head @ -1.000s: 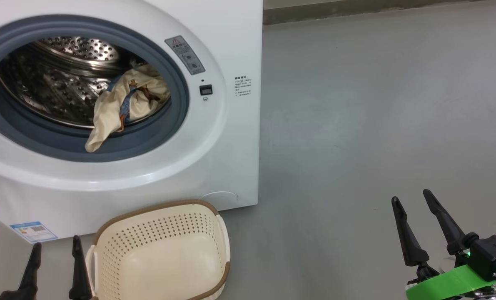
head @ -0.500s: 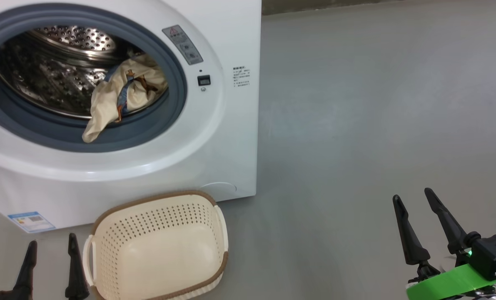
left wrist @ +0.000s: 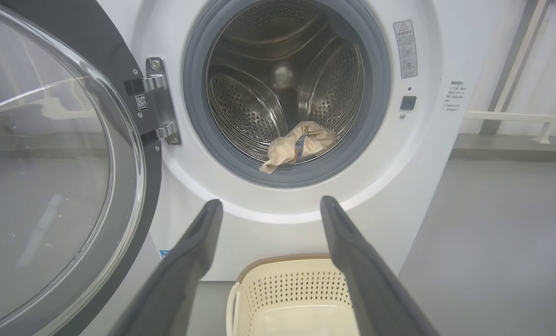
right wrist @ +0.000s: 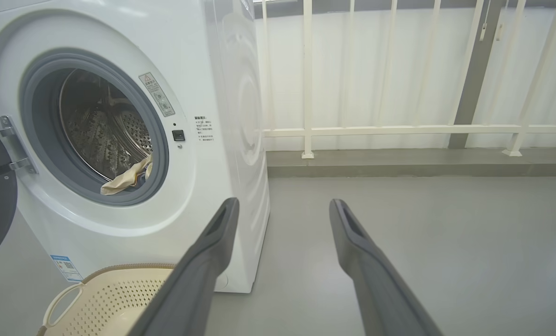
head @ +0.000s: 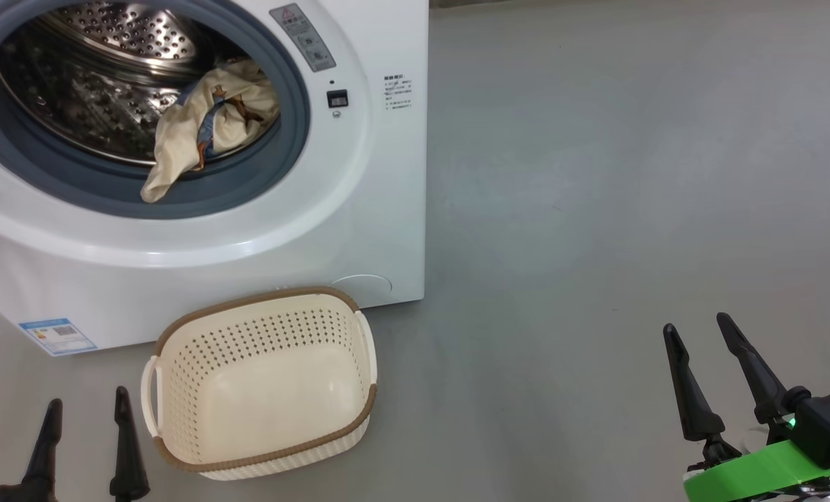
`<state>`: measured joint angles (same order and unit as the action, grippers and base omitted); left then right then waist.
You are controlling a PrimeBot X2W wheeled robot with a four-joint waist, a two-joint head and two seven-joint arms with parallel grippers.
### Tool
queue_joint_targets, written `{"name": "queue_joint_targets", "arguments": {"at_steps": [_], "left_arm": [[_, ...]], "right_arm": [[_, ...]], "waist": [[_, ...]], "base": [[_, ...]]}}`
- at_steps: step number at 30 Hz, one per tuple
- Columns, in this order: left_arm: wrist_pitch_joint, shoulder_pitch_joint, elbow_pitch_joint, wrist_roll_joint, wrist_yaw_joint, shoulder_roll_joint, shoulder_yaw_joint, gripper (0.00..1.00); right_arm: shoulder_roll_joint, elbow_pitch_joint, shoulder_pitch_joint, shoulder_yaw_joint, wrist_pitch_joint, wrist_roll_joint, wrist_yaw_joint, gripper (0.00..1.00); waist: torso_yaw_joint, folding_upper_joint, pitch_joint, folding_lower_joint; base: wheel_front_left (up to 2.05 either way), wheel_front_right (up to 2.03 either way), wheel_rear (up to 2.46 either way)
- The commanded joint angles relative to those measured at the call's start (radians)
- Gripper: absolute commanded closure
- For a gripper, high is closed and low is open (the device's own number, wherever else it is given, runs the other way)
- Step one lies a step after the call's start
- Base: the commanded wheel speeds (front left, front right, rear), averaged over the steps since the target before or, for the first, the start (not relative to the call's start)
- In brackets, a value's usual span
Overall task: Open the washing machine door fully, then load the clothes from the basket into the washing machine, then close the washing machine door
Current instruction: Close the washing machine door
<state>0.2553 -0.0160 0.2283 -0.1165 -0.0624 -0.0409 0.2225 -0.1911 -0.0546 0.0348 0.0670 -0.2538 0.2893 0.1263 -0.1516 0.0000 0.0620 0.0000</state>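
1. Inside the steel drum [head: 87, 90] of the washing machine [head: 373, 209] lie the clothes [head: 209, 125], a cream and blue bundle near the front. One cream tail droops onto the grey rubber ring [head: 261, 185].
2. Below the opening, the basket [head: 261, 390] stands on the floor [head: 596, 209] just before the machine with nothing in it. Loading looks finished, so closing is the step in hand.
3. The washing machine door [left wrist: 49, 163] stands swung wide on its hinge [left wrist: 158, 102] at the machine's left.
4. The left gripper [head: 87, 399] hangs low beside the basket, fingers spread and holding nothing. The right gripper [head: 695, 323] is well off to the right over bare floor, likewise spread and empty.
5. From these angles it is hard to say whether the tail stops on the ring or crosses its outer lip. I would treat it as a snag risk and push it back into the drum first.
6. The left arm is the nearer one for closing. It should get behind the door's free edge, far from the hinge, and sweep it round in an arc rather than shoving straight.
7. Finish with a firm press on the side of the small dark catch [head: 337, 98] until the door seats flush.
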Motion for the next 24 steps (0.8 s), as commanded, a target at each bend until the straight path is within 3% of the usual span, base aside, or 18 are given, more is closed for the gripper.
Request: {"name": "queue_joint_targets", "arguments": {"at_steps": [1,13,24], "left_arm": [[0.006,-0.022,-0.033,-0.005,0.0,-0.01,0.025,0.0],[0.006,-0.025,-0.041,-0.029,0.008,-0.009,0.011,0.0],[0.006,-0.005,-0.066,-0.073,0.035,-0.009,-0.008,0.0]], "right_arm": [[-0.017,0.026,-0.01,0.02,-0.008,-0.005,0.004,0.0],[-0.026,0.028,-0.017,0.027,-0.008,-0.006,0.004,0.0],[-0.042,0.024,-0.036,0.065,-0.008,0.001,0.004,0.0]], "waist": [[0.003,0.0,0.001,0.0],[0.056,0.0,0.008,0.0],[0.201,0.0,0.015,0.0]], "base": [[0.0,0.0,0.0],[0.0,0.0,0.0],[0.0,0.0,0.0]]}}
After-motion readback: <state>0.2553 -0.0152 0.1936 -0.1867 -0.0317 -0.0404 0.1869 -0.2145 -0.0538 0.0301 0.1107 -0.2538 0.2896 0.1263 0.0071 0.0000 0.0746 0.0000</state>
